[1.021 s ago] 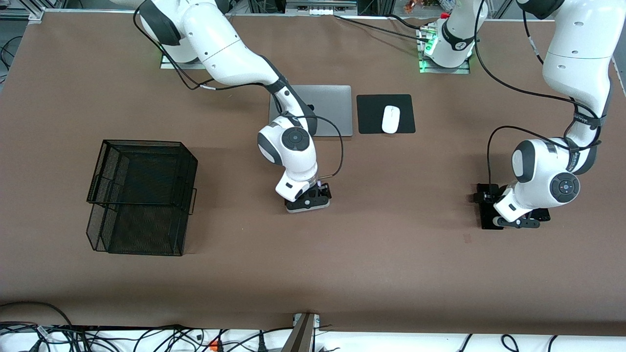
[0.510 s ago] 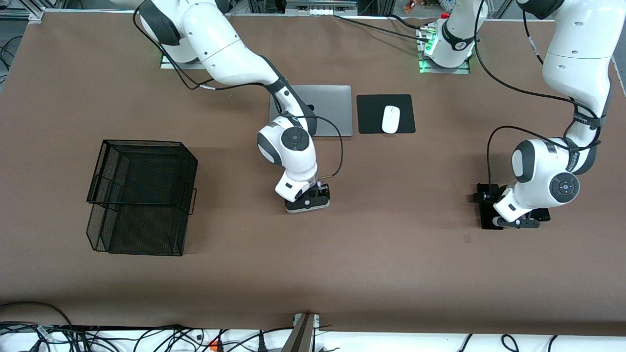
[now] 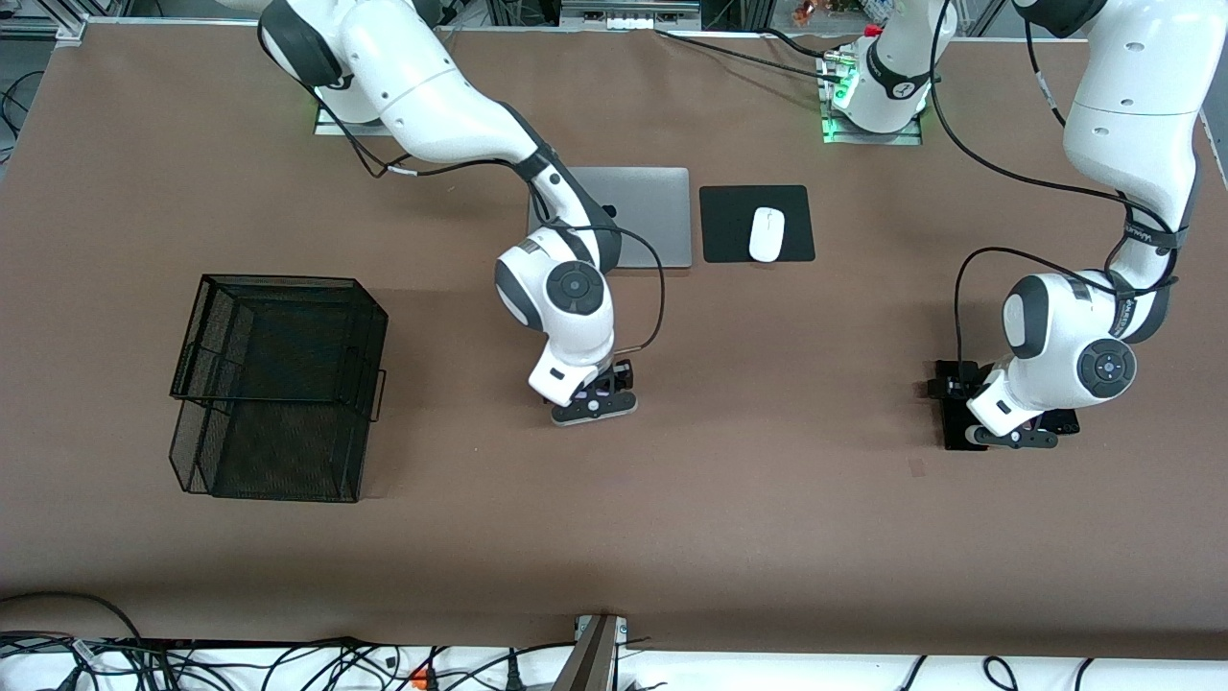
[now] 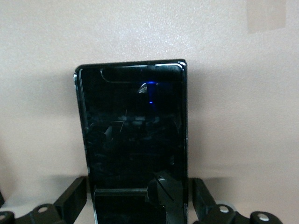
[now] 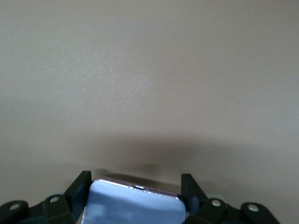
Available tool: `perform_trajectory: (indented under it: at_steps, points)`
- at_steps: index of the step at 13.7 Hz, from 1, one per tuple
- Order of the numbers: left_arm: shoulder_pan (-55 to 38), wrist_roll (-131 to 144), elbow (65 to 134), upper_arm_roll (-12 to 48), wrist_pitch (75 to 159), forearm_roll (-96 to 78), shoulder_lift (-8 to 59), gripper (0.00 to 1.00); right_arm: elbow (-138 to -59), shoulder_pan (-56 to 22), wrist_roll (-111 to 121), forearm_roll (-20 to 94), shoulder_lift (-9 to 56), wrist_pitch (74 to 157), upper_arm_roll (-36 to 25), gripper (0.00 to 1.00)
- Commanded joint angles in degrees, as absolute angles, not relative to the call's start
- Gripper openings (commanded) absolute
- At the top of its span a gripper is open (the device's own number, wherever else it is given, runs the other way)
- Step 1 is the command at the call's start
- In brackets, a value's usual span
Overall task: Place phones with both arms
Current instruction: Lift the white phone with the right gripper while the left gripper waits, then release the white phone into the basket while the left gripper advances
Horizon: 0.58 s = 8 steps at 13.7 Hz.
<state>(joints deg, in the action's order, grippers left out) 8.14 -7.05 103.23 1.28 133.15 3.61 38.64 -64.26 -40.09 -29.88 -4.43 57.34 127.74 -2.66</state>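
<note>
Your right gripper (image 3: 597,398) grips the pale phone (image 5: 135,205); your left gripper (image 3: 1009,429) straddles the black phone (image 4: 133,140), fingers spread.

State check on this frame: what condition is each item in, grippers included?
Right gripper: shut on the pale phone, in the middle of the table.
Left gripper: open, straddling the black phone, which lies flat on the table.
Laptop: lid closed.
White mouse: resting on the black mouse pad.
Black mesh basket: at the right arm's end, nothing visible inside.
</note>
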Motion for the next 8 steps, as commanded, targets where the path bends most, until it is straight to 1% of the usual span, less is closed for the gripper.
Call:
perform_trajectory:
  at_steps: [1, 3, 5, 6, 7, 8]
  points:
    - [8.35, -6.77, 103.10, 1.67, 133.42, 4.48, 38.58, 1.00, -62.93, -38.15, -26.64, -3.25, 54.76, 121.92, -1.14, 0.00]
    - [8.26, -6.68, 103.01, 1.67, 133.42, 4.48, 38.58, 1.00, -62.93, -36.75, -23.31, -3.25, 52.74, 118.93, -1.23, 0.00]
    - [8.26, -6.68, 103.10, 1.67, 133.42, 4.48, 38.58, 1.00, -62.93, -33.59, -18.05, -3.25, 50.37, 116.47, -1.23, 0.00]
    - [8.26, -6.68, 103.01, 1.67, 133.33, 4.48, 38.58, 0.86, -62.93, -31.92, -16.10, -3.25, 49.23, 114.11, -1.23, 0.00]
    - [8.26, -6.68, 103.01, 1.67, 133.33, 4.48, 38.58, 0.52, -62.93, -30.43, -14.52, -3.25, 48.09, 112.34, -1.32, 0.00]
    - [8.26, -6.77, 103.01, 1.67, 133.16, 4.48, 38.58, 0.22, -63.02, -28.84, -12.07, -3.25, 47.38, 110.85, -1.32, 0.00]
